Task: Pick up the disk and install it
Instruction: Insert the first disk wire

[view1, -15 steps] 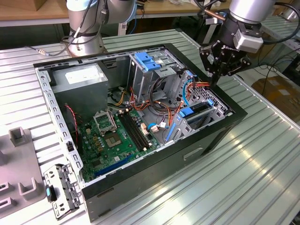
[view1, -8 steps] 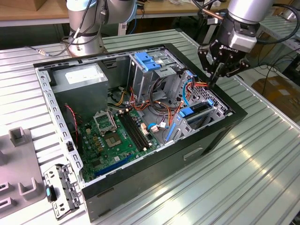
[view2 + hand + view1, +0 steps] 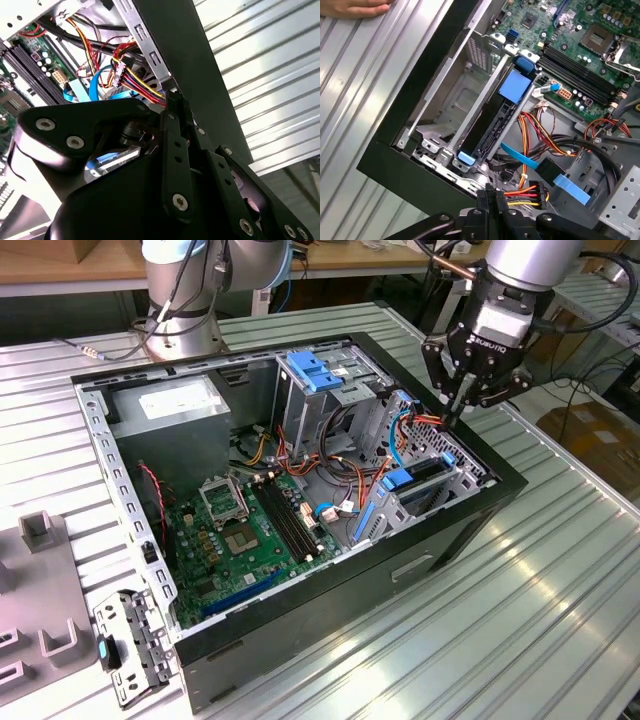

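Observation:
The disk [image 3: 425, 472] stands on edge in the drive bay at the open computer case's corner, on the exterior view's right. In the first wrist view the disk [image 3: 487, 125] shows as a dark edge between metal bay walls, with light-blue rail tabs at both ends. My gripper [image 3: 452, 415] hangs just above the case, over the cables beside the bay and apart from the disk. Its fingers [image 3: 492, 195] are closed on a cable bundle. In the second wrist view the gripper [image 3: 172, 97] holds the red, yellow and black cable bundle.
The case [image 3: 500, 490] lies open on a ribbed metal table. Inside are a grey power supply [image 3: 175, 405], a drive cage with a blue latch [image 3: 315, 370], a motherboard [image 3: 240, 530] and loose cables [image 3: 420, 425]. Grey fixtures [image 3: 40, 590] lie at the exterior view's left. A person's hand [image 3: 355, 7] rests on the table.

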### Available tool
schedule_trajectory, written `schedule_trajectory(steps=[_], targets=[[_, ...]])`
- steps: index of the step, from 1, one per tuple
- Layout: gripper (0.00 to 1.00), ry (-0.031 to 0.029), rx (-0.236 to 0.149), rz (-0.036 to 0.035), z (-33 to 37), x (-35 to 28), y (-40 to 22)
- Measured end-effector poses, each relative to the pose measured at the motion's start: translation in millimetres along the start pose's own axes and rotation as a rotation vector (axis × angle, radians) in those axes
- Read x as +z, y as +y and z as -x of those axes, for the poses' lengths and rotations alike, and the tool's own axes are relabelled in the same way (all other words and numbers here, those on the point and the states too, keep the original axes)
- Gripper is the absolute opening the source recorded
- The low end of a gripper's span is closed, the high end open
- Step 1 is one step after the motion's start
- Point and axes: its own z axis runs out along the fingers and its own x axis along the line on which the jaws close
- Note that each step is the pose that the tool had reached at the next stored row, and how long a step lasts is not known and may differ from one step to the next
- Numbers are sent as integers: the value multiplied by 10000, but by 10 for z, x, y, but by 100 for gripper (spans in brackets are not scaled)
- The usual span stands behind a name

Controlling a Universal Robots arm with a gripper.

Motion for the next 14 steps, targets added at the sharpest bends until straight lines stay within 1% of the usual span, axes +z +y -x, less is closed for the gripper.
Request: schedule_trajectory(steps=[4, 5, 7, 8, 11, 13, 14], targets=[[17, 2, 725, 44, 0, 1, 0], [17, 3, 974, 59, 0, 1, 0], [17, 4, 1270, 76, 0, 2, 0], [17, 5, 1584, 96, 0, 2, 0], [17, 6, 1987, 120, 0, 3, 0], [17, 3, 2099, 125, 3, 4, 4], [17, 5, 2119, 128, 11, 3, 17]])
